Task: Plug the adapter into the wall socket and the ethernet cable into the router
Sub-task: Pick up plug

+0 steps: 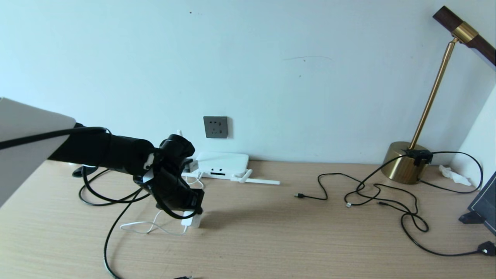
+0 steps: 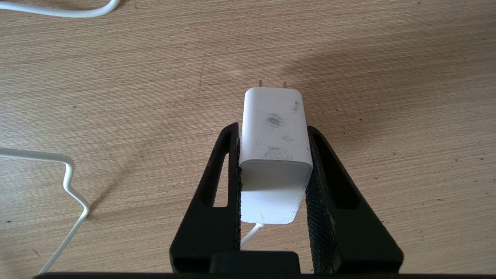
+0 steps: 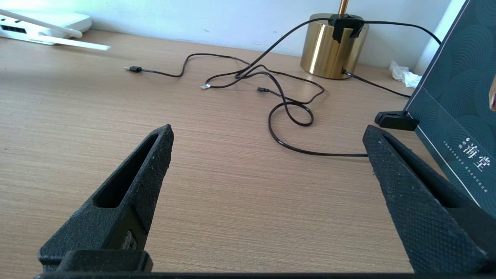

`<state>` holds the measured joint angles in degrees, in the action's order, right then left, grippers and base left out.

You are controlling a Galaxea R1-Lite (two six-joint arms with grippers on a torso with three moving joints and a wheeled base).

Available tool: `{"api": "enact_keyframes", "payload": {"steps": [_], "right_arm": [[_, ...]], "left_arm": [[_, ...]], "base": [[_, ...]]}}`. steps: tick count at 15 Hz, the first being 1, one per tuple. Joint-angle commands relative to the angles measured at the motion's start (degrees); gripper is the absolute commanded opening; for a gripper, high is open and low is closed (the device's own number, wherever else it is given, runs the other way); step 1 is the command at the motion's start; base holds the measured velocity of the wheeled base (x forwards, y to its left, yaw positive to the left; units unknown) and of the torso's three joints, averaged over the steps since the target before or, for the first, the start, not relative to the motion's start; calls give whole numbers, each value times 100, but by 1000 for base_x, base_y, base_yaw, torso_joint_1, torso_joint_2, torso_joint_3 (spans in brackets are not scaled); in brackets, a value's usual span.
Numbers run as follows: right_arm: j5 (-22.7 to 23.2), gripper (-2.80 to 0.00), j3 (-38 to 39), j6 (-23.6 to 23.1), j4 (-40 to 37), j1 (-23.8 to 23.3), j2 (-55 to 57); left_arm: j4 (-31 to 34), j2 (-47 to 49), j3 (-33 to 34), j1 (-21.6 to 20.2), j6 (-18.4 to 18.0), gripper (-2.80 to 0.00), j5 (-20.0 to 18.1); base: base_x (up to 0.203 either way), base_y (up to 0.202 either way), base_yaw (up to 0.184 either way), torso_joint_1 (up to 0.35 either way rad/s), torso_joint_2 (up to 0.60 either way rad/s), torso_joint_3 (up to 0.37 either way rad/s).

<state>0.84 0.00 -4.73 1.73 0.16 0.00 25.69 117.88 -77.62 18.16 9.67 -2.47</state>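
Observation:
My left gripper [image 1: 192, 216] is shut on the white adapter [image 1: 193, 221] at the front left of the wooden table. In the left wrist view both fingers [image 2: 228, 162] press the sides of the adapter [image 2: 273, 124], and its two prongs [image 2: 272, 83] point away from the wrist. Its thin white cord [image 1: 141, 228] trails on the table. The dark grey wall socket [image 1: 215, 127] is on the wall above the white router [image 1: 223, 162]. The thick black ethernet cable [image 1: 107, 240] loops left of the arm. My right gripper [image 3: 268, 130] hangs open over bare table.
A brass lamp [image 1: 405, 166] stands at the back right with thin black cords [image 1: 372, 193] spread in front of it. A dark box [image 3: 457, 97] leans at the right edge, and a crumpled tissue [image 1: 453, 176] lies beside the lamp.

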Motion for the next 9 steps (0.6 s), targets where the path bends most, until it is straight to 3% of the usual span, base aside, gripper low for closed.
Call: {"api": "enact_keyframes", "payload": {"steps": [1,2,3,9], "right_arm": [[4,0,62,-2,3,2,7],[4,0,62,-2,3,2,9],[4,0,62,-2,3,2,9],[4,0,62,-2,3,2,3]], "left_arm": [[15,60,-8,12,0,-280,10],[7,69,-8,12,0,-280,10],[7,69,-8,12,6,0,10],[15,10,26,21,24,0,160]], "base": [[0,0,0,0,0,0],[0,0,0,0,0,0],[0,0,0,0,0,0],[0,0,0,0,0,0]]}}
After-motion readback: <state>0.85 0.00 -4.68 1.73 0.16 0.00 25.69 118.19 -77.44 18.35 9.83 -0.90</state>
